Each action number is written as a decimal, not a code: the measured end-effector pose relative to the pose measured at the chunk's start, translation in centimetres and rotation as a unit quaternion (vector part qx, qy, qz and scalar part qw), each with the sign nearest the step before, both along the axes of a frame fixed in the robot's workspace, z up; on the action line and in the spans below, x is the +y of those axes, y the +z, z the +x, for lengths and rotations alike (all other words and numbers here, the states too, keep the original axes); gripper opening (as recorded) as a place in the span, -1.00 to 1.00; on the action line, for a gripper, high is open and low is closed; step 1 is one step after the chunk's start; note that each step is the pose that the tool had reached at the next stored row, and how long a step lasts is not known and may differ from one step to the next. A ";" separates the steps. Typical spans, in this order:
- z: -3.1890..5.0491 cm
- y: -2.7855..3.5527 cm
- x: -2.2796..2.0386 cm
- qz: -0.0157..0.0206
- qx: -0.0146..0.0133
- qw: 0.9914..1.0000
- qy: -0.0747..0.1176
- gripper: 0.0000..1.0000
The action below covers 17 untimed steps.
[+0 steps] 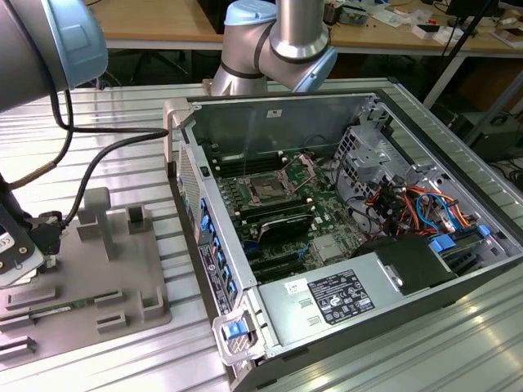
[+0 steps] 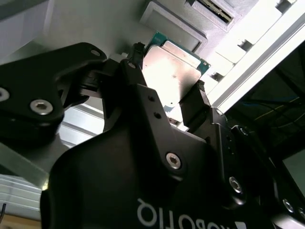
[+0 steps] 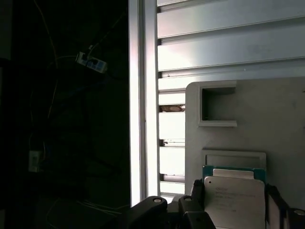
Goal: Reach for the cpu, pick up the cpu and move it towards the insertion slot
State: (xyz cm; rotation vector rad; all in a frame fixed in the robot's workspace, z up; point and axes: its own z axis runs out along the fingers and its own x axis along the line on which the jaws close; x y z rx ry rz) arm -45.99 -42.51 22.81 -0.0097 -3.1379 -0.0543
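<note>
1. Gripper (image 2: 167, 78): its jaws are closed on the cpu (image 2: 174, 71), and the black fingers (image 2: 195, 102) press on two opposite edges of the chip.
2. The cpu (image 3: 233, 202) in the first wrist view: the silvery top faces the camera and a green rim shows along the far edge. Whether it is clear of the surface beneath cannot be told.
3. Grey tray (image 3: 267, 114): it lies directly beyond the held chip, with a raised rectangular pad and an open-sided bracket on it.
4. Slotted aluminium table (image 3: 214, 43): it runs past the tray's edge to a bright rail, with dark open space beyond.
5. Insertion slot (image 1: 268, 188): it is well apart from the gripper, toward the exterior view's right, with its dark centre showing.
6. Computer case (image 1: 270, 122): it is open on top, and its side wall stands between the tray (image 1: 122, 278) and the slot.
</note>
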 end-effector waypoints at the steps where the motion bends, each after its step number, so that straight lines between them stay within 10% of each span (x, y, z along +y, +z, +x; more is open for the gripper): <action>1: 0.00 0.27 0.00 0.000 0.000 1.000 0.000 0.09; 7: 0.00 2.65 0.00 0.000 0.000 1.000 0.000 0.09; 17: 0.00 4.15 0.00 0.000 0.000 1.000 0.000 0.09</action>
